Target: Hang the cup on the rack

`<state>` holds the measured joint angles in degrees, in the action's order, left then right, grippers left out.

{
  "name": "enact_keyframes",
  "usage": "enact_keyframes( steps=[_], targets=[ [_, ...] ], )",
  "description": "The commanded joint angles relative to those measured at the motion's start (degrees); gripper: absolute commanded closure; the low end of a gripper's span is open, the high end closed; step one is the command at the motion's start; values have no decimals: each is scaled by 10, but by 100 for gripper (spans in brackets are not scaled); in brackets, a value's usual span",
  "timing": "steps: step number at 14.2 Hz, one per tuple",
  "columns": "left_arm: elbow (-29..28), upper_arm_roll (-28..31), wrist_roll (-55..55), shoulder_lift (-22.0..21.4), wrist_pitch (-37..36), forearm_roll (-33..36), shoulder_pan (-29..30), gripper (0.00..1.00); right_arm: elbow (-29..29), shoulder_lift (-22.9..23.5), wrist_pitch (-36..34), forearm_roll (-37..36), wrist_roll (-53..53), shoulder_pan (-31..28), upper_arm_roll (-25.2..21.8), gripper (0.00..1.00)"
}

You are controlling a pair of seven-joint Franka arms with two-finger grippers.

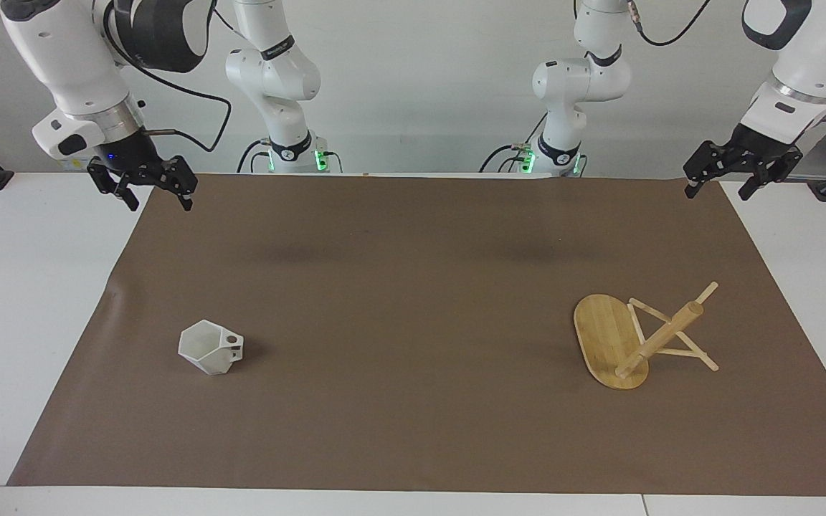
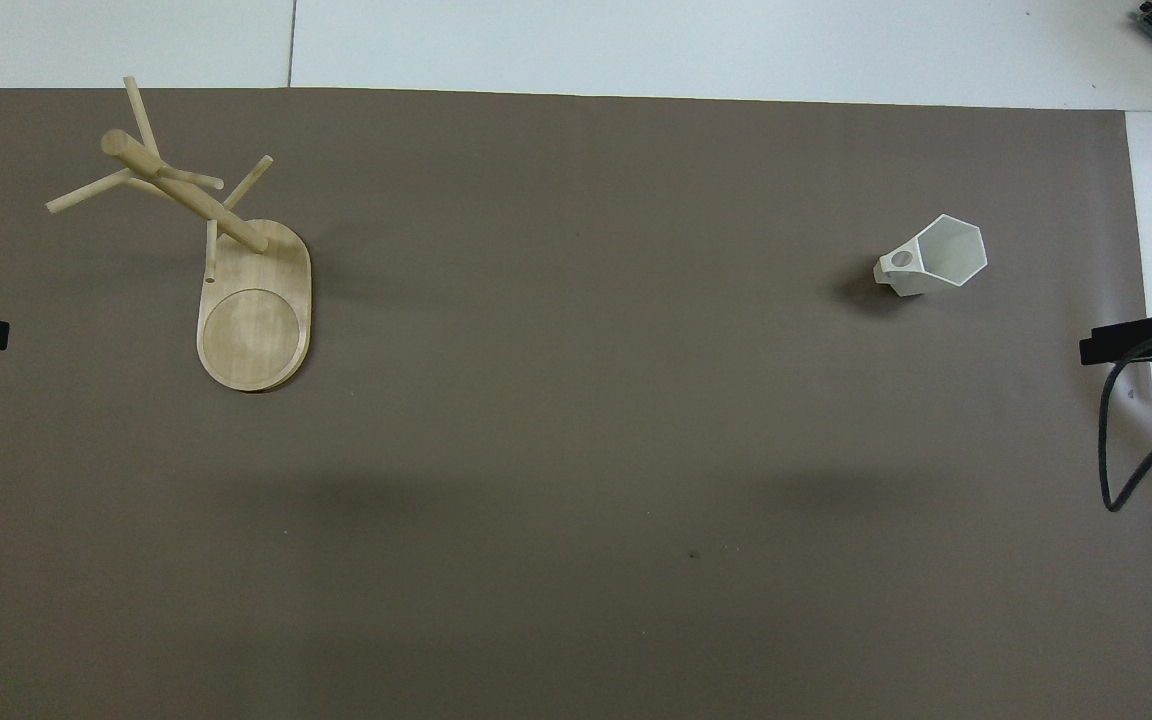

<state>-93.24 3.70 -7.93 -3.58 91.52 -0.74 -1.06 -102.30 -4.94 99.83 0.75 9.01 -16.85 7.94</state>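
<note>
One small white faceted cup (image 1: 210, 347) stands upright at the lower left of the facing view, looking light, rigid and slick; its pierced blocky handle is the surest hold. The upright bamboo rack (image 1: 639, 338) stands lower right. Left gripper (image 1: 741, 176) and right gripper (image 1: 146, 188) hang raised, fingers released.

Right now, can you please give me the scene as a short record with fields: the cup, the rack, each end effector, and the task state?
cup: upright on the brown mat, toward the right arm's end
rack: standing on the mat, toward the left arm's end, pegs bare
left end effector: open, empty, raised over the mat's edge, waiting
right end effector: open, empty, raised over the mat's edge
task state: cup not yet grasped, not on the rack
</note>
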Motion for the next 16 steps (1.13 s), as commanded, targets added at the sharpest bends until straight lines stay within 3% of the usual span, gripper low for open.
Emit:
enact_keyframes(
  steps=[1,16],
  targets=[
    [-15,1,5,-13,3,-2,0,0,-8,-7,3,12,16,-13,1,0],
    [-15,1,5,-13,3,-2,0,0,-7,-7,3,12,17,-5,1,0]
  ],
)
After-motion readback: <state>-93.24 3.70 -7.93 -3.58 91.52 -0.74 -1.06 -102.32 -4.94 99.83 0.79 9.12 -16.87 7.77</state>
